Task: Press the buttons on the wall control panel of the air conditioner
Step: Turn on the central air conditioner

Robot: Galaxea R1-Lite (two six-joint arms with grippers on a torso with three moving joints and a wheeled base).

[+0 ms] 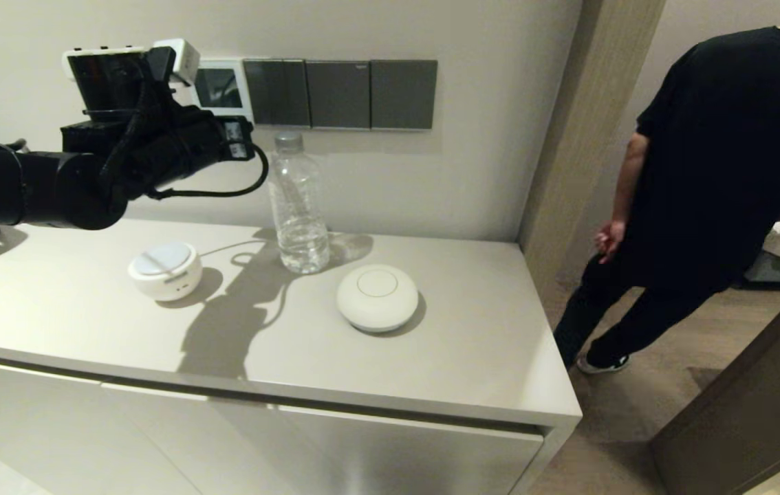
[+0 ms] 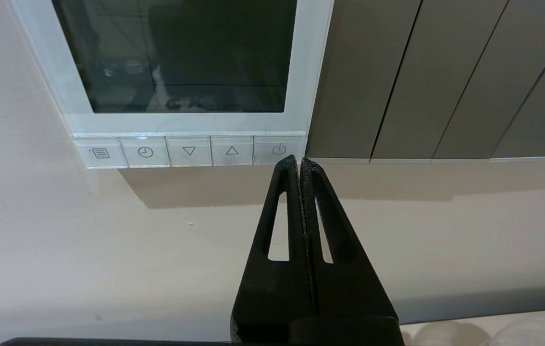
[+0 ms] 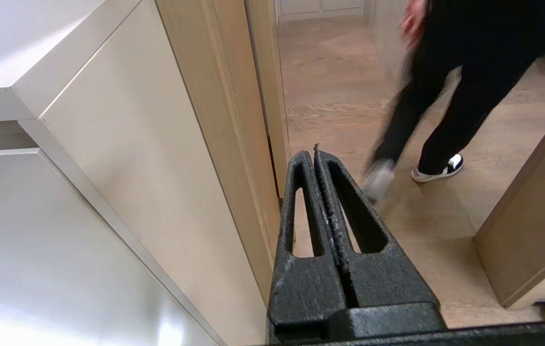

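Left wrist view shows the left gripper (image 2: 299, 161) closed to one tip, just below the power key, last of five buttons (image 2: 189, 151) under the dark screen of the panel (image 2: 308, 72) on the wall. To press well, I would aim at the key's centre and push straight. Three switch plates (image 2: 445, 77) stand beside. The right gripper (image 3: 315, 154), also closed, hangs idle beside the counter (image 3: 123, 158).

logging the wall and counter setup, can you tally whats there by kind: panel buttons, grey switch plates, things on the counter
buttons on the air conditioner's wall control panel: 5
dark grey switch plates: 3
round white devices on the counter: 2
clear water bottle: 1
total: 11
The left gripper, jaws shut, is at the power button.
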